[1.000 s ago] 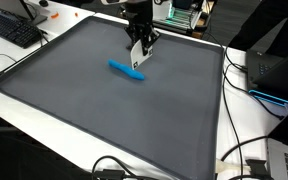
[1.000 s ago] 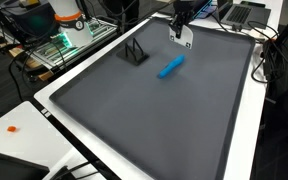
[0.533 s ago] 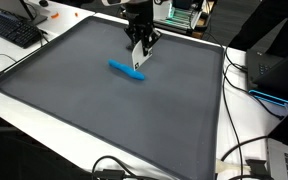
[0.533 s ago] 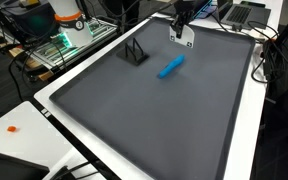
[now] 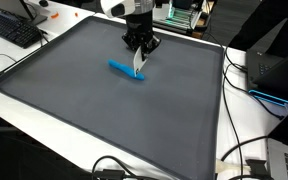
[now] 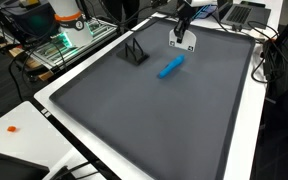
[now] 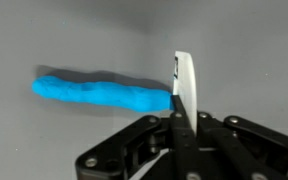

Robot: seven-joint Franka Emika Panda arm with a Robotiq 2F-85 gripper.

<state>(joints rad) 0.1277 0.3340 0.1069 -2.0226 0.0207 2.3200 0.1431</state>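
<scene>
My gripper is shut on a thin flat white piece that sticks out past the fingertips. In both exterior views the gripper hangs over the far part of the dark grey mat, with the white piece pointing down. A blue stick-shaped object lies flat on the mat, one end right beside the white piece's edge. It also shows in both exterior views. I cannot tell whether the piece touches it.
The grey mat covers a white table. A small black wire stand sits on the mat near the blue object. A keyboard, cables and electronics lie round the table edges.
The gripper has turned at the wrist, so the white piece now shows edge-on, and it has shifted slightly. The blue object has not moved.
</scene>
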